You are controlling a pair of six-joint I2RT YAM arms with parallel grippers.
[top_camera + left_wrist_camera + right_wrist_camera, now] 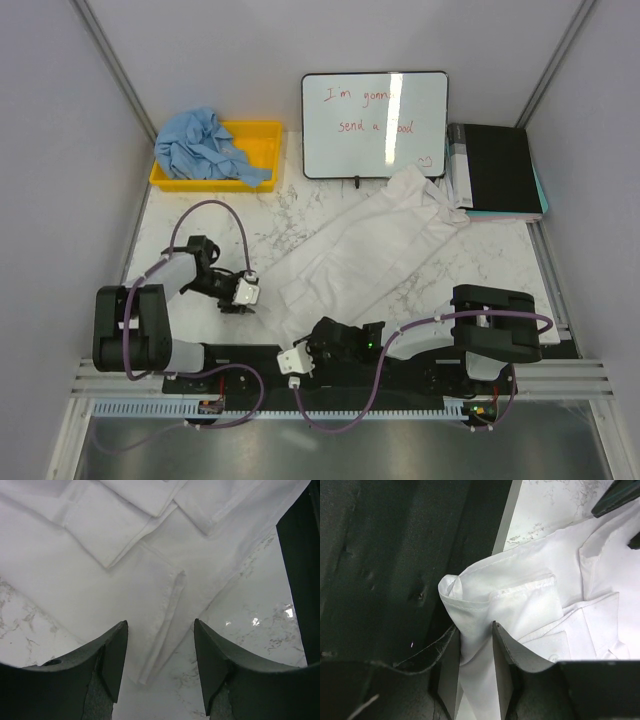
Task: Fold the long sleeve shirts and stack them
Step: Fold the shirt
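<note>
Noted: white shirt (365,245) lies diagonally mid-table; blue shirt (205,145) sits in yellow bin (265,130). The right gripper (476,630) is closing on the near hem corner. The left gripper (160,630) gapes over the hem (empty) and should bite the edge squarely, so both lift evenly.

We see a white marble-patterned table (500,260) boxed in by plain grey walls (60,150). At the back a whiteboard (375,125) with red handwriting catches a stripe of glare, with a yellow bin (262,130) to its left and a black binder (495,165) to its right.
</note>
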